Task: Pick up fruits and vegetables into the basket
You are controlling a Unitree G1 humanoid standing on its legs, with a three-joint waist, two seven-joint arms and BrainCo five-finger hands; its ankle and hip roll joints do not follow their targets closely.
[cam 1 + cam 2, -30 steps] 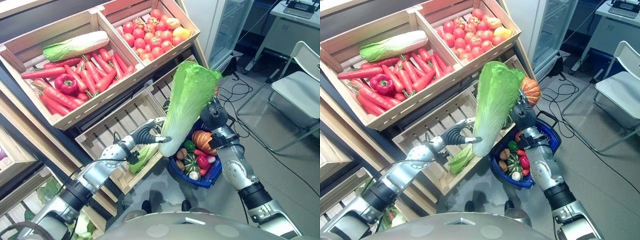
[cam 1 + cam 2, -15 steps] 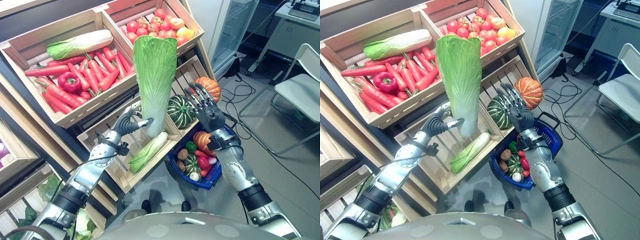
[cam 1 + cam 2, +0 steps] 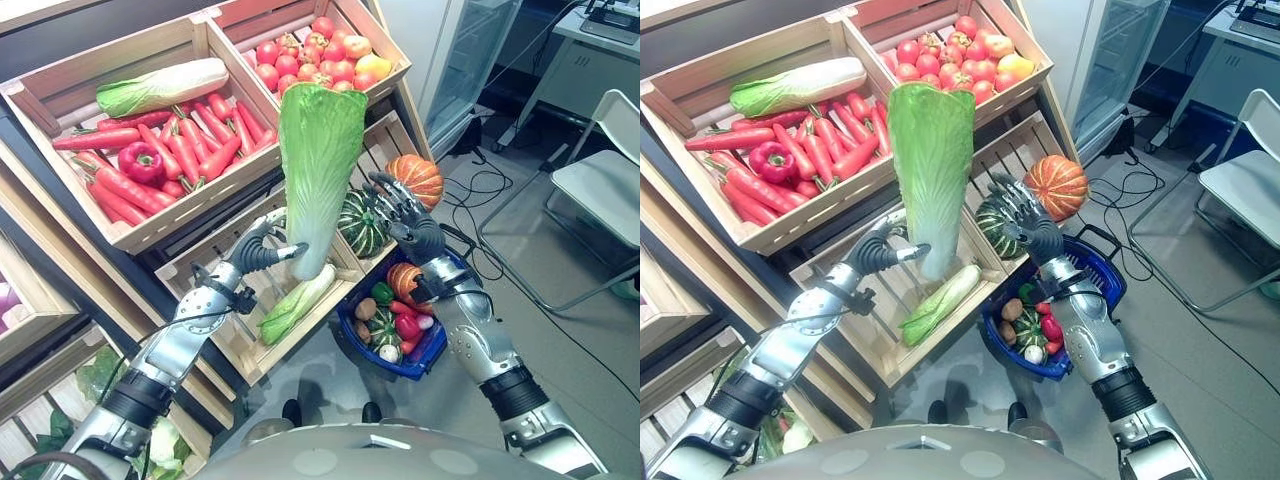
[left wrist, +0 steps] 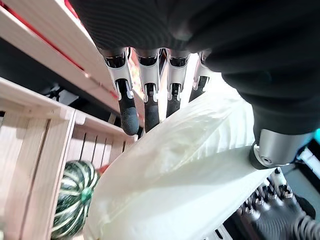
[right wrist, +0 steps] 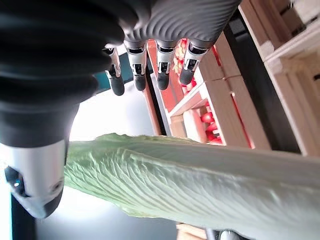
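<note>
A long napa cabbage (image 3: 318,150) stands upright in the air, leafy end up, in front of the lower crate. My left hand (image 3: 258,254) is shut on its white base (image 4: 175,175), thumb on one side and fingers (image 4: 127,110) on the other. My right hand (image 3: 415,228) is open with fingers spread, just right of the cabbage and apart from it; its wrist view shows the green leaf (image 5: 200,175) past straight fingers (image 5: 160,75). Below the right hand sits the blue basket (image 3: 428,355), holding a small orange pumpkin (image 3: 404,280), a striped gourd and other vegetables.
The lower crate holds a second cabbage (image 3: 295,303) lying flat, a green striped pumpkin (image 3: 358,225) and an orange pumpkin (image 3: 418,177). Upper crates hold carrots (image 3: 170,150) and tomatoes (image 3: 310,65). A white chair (image 3: 595,180) and floor cables lie to the right.
The cabbage swung left from over the basket and stood upright, then drifted slightly back right. My right hand came off it with its fingers still spread.
</note>
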